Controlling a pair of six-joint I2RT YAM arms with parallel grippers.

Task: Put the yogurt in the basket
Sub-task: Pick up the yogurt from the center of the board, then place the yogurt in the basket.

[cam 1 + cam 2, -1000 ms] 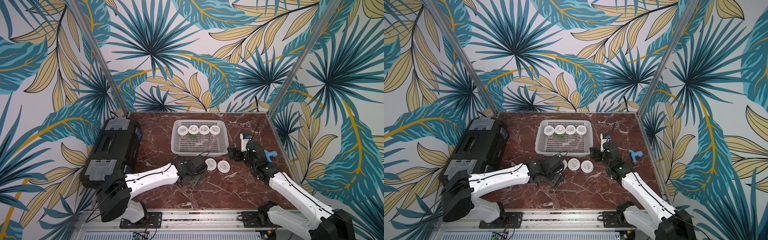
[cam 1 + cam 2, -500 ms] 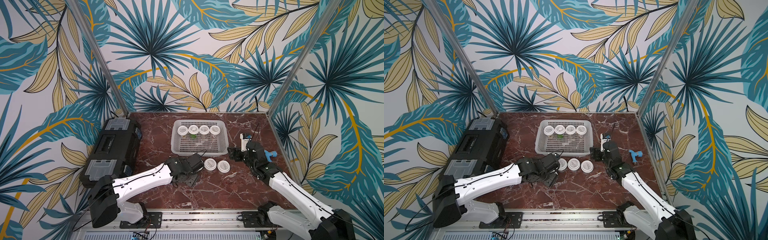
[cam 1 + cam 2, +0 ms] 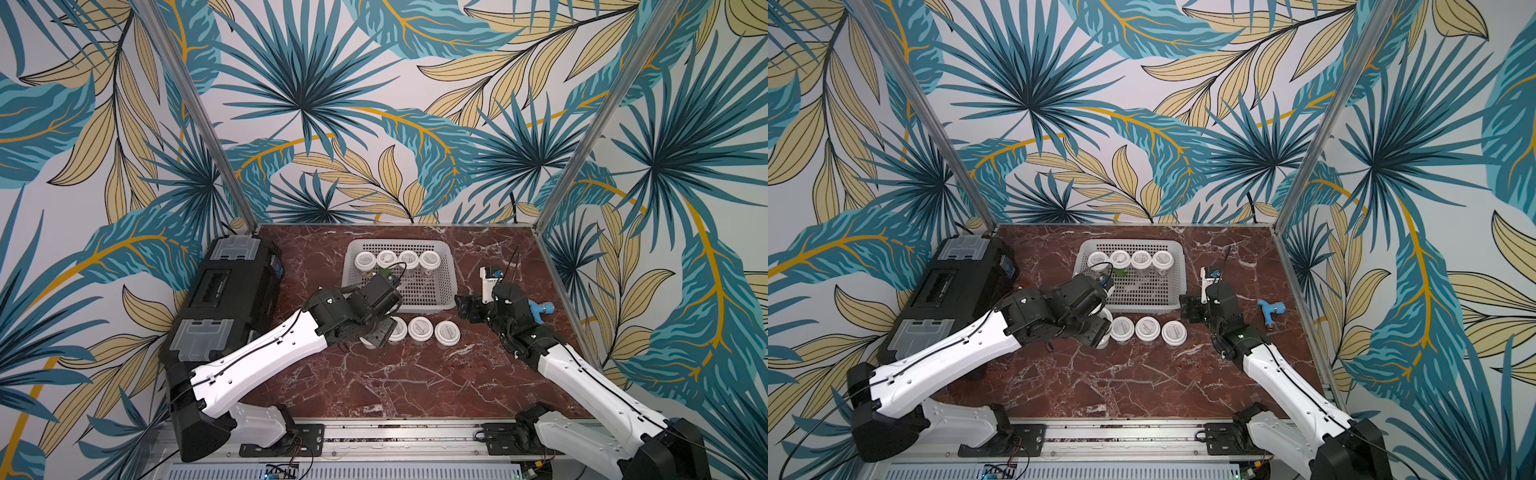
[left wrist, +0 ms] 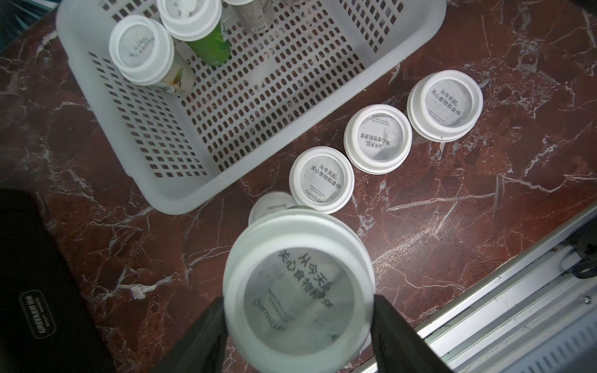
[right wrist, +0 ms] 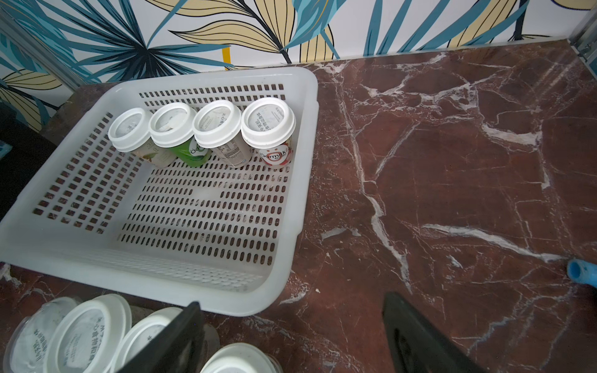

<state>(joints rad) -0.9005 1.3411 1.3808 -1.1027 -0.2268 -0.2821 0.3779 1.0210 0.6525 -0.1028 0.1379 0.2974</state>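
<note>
Left fingers [image 4: 200, 336] clamped on cup [image 4: 298, 284]; transfer step. Right fingers [image 5: 416, 336] spread, empty. Next: clear basket [image 4: 176, 203] rim, lower upright, release.

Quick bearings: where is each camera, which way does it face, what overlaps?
Top views: high above the front, looking down on the red-brown marble table; both white arms show.
Left wrist: on the left arm, looking down past the left gripper, shut on a white-lidded round yogurt cup; two black fingers show.
Right wrist: low, facing the leaf-patterned back wall over the pale perforated plastic basket; the open right gripper shows two fingers.
Shared: every view shows the basket, cups inside and cups outside.
</note>
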